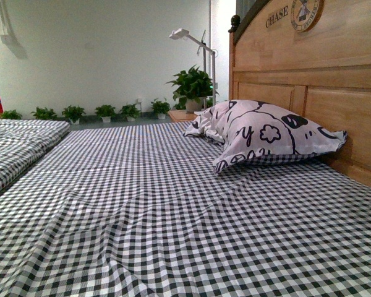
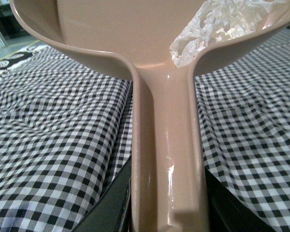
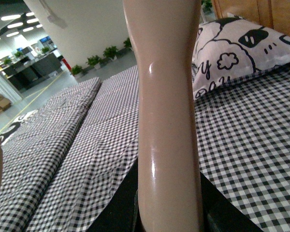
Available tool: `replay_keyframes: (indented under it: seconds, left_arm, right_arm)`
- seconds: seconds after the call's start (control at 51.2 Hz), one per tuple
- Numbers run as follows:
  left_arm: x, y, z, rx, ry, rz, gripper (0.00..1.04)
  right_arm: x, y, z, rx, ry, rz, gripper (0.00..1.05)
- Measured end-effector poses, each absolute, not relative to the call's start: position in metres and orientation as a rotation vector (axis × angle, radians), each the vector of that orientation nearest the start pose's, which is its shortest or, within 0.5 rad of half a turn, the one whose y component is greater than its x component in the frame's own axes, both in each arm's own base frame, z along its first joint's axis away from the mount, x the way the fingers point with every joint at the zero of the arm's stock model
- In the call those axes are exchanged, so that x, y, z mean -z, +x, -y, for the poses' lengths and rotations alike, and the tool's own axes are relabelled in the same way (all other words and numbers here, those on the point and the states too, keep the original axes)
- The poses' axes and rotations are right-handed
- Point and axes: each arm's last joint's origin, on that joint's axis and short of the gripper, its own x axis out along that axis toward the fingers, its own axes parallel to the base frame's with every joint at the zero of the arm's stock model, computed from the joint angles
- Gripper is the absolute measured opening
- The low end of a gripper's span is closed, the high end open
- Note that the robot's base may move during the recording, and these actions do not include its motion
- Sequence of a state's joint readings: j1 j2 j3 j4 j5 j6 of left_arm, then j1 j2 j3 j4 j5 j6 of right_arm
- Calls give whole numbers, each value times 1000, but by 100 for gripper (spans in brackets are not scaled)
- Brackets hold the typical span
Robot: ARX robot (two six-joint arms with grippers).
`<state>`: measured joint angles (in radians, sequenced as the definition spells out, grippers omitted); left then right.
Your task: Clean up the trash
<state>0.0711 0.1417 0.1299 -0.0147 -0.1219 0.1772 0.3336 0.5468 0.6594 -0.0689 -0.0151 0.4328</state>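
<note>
The trash point(image 2: 217, 26), a crumpled white tissue wad, is already sitting inside the beige dustpan point(image 2: 116, 34), tucked against the pan's wall right where the handle joins. The left gripper point(image 2: 166, 212) is closed on the dustpan's handle down at its near end, dark jaws hugging both sides. The right gripper point(image 3: 169, 212) is clamped on another beige handle point(image 3: 166, 96), probably a brush, though its working end isn't visible. Neither arm shows in the front view, just the checkered bedsheet point(image 1: 173, 204) and the patterned pillow point(image 1: 266, 133) against the wooden headboard point(image 1: 309, 68). Biggest risk from here, probably: the wad is light and loose, so if the dustpan tips forward or gets jerked, it could roll out over the pan's lip and land back on the bedsheet under the dustpan.
</note>
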Motion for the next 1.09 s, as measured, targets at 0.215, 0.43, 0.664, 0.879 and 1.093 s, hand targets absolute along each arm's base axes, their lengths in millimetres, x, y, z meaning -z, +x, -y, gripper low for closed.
replay_keyframes:
  seconds: [0.215, 0.43, 0.664, 0.879, 1.093]
  left_arm:
    - [-190, 98, -7, -198, 154, -3, 26]
    - [-189, 98, -7, -197, 149, -3, 26]
    - [-190, 98, -7, -197, 146, -1, 26]
    - [-190, 98, -7, -197, 145, -1, 26]
    - [-190, 98, -7, -197, 145, -1, 26]
  right_arm:
    - [-330, 98, -37, -317, 375, 15, 19]
    - [-323, 100, -38, -302, 352, -4, 19]
    - [-323, 100, -38, -303, 350, -3, 18]
    - [-323, 100, -38, -303, 349, -2, 18]
    - [-323, 100, -38, -303, 349, -3, 18]
